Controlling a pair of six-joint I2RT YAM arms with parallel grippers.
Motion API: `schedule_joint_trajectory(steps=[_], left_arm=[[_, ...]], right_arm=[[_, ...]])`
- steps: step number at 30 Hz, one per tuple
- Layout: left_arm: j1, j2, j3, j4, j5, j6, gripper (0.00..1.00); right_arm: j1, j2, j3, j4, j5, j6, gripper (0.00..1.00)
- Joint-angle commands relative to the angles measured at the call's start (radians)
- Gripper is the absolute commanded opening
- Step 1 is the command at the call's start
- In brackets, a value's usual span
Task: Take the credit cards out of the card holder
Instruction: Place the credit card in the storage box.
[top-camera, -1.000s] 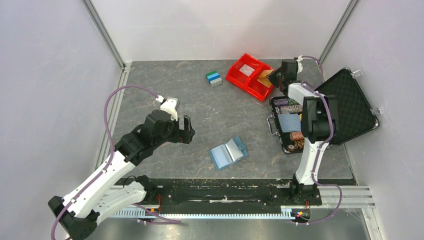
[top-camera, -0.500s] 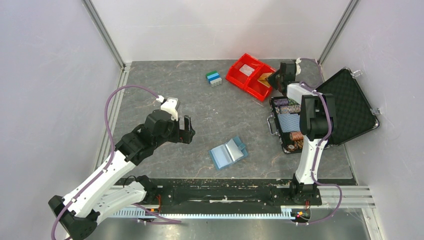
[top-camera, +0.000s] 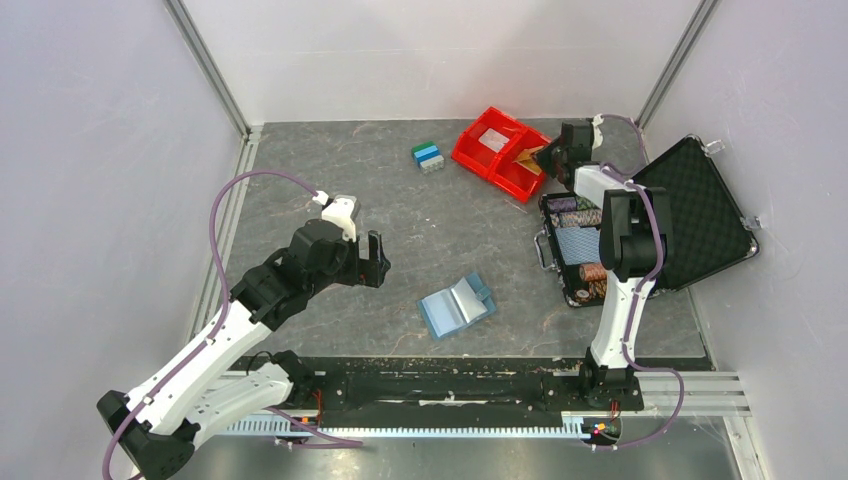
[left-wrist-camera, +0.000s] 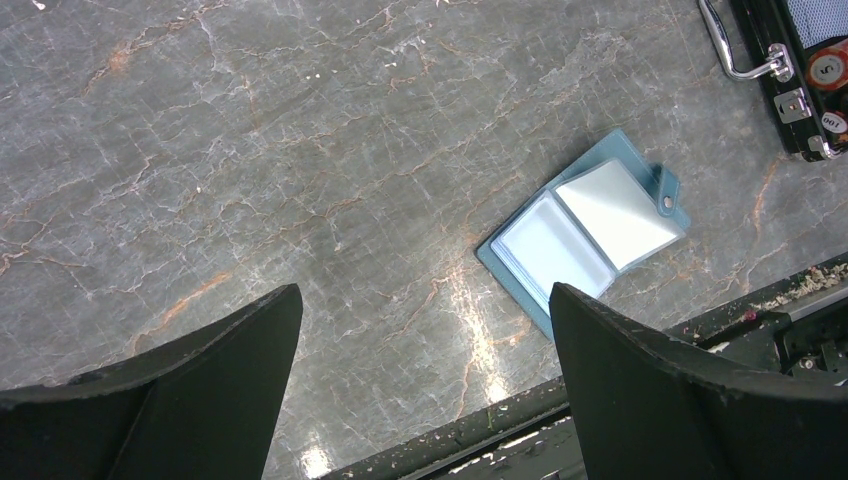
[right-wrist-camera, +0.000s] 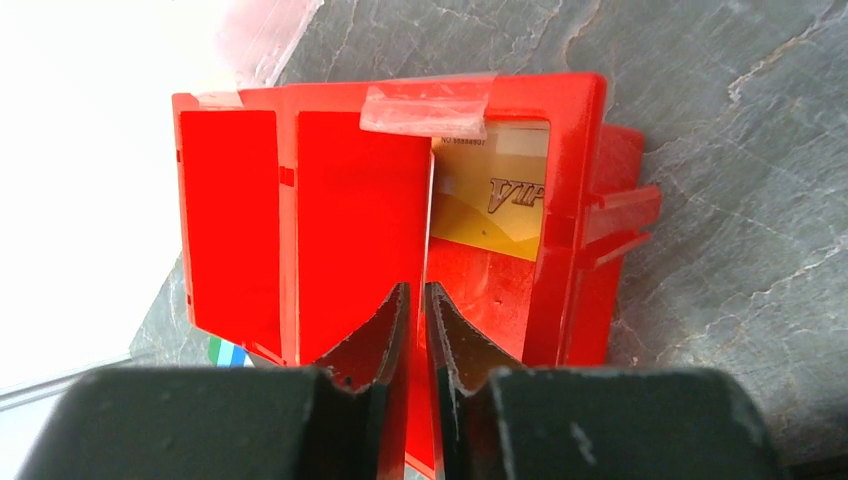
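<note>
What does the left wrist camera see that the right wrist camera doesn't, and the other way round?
Only the left wrist view shows the light-blue card holder lying spread open, plus a corner of the black case. Only the right wrist view shows the red bin with an orange card inside it. Both views show the grey marbled table underneath.

Orange card (right-wrist-camera: 492, 212) in red bin (right-wrist-camera: 350, 200): "VIP", tiny "NO." + digits illegible; poker chip (left-wrist-camera: 829, 68): "5"
</note>
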Motion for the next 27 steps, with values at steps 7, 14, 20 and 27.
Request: schedule_joint_trajectory(steps=[7, 14, 20, 27], left_arm=[[0.004, -0.004, 0.002, 0.021, -0.006, 0.081, 1.0], [0.004, -0.014, -0.001, 0.021, -0.01, 0.081, 1.0], [0.004, -0.016, -0.003, 0.02, -0.03, 0.079, 1.0], [0.005, -0.011, 0.0, 0.001, -0.083, 0.052, 1.0]], right_arm=[[-0.01, -0.06, 0.061, -0.04, 0.071, -0.047, 0.16], [-0.011, -0.11, 0.095, -0.079, 0.099, -0.105, 0.19], [-0.009, -0.168, 0.081, -0.122, 0.091, -0.164, 0.21], [0.026, -0.313, -0.043, -0.126, 0.06, -0.284, 0.27]])
